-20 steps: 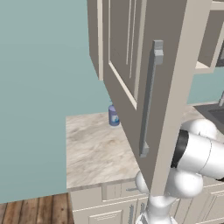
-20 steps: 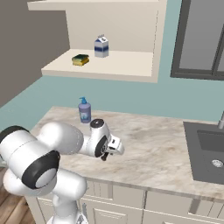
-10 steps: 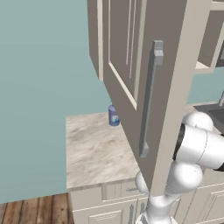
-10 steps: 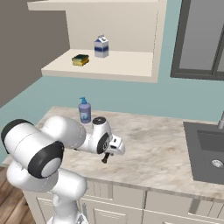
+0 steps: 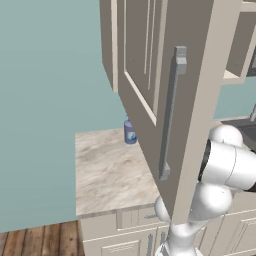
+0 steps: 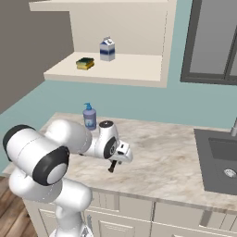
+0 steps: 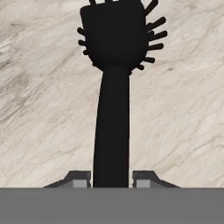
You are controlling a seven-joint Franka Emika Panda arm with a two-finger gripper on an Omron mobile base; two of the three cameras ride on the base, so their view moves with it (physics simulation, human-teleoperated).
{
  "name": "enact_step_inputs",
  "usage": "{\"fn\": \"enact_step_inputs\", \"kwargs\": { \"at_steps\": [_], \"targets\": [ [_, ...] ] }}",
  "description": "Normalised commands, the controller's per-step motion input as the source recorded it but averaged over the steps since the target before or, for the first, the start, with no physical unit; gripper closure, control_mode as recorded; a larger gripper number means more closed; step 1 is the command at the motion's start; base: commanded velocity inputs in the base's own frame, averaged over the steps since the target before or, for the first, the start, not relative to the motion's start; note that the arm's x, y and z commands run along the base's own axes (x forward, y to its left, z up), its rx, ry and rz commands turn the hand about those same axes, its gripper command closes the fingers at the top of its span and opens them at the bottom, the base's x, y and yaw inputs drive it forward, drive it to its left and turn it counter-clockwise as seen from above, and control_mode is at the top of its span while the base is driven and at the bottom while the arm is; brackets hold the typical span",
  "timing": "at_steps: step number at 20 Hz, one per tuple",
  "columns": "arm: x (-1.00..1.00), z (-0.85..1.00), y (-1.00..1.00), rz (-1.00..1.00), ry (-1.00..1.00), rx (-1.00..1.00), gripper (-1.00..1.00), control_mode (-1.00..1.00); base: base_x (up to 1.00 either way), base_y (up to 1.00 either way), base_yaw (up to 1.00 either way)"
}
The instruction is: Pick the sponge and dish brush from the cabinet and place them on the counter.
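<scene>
The gripper [image 7: 111, 178] is seen low over the counter [image 6: 157, 162], near its front edge. The black brush [image 7: 114, 78] lies between the fingertips [image 7: 78, 178], handle at the jaws and bristled head pointing away from them over the stone. A thin gap shows on either side of the handle, so whether it is gripped cannot be told. Farther back, near the counter's rear edge, a blue soap bottle [image 6: 89, 116] stands upright. Above it, on the lower shelf of the open cabinet [image 6: 106, 74], the sponge [image 6: 85, 63] lies near the left front edge, with a small carton [image 6: 107, 49] to its right.
</scene>
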Motion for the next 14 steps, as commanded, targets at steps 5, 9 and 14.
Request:
{"fn": "enact_step_inputs", "kwargs": {
  "at_steps": [5, 9, 14],
  "targets": [
    [0.00, 0.00, 0.00, 0.00, 0.00, 0.00, -1.00, -1.00, 0.00, 0.00, 0.00],
    [-0.12, 0.04, 0.00, 0.00, 0.00, 0.00, -1.00, -1.00, 0.00, 0.00, 0.00],
    [-0.49, 0.25, 0.00, 0.00, -0.08, 0.03, -1.00, -1.00, 0.00, 0.00, 0.00]
  ]
}}
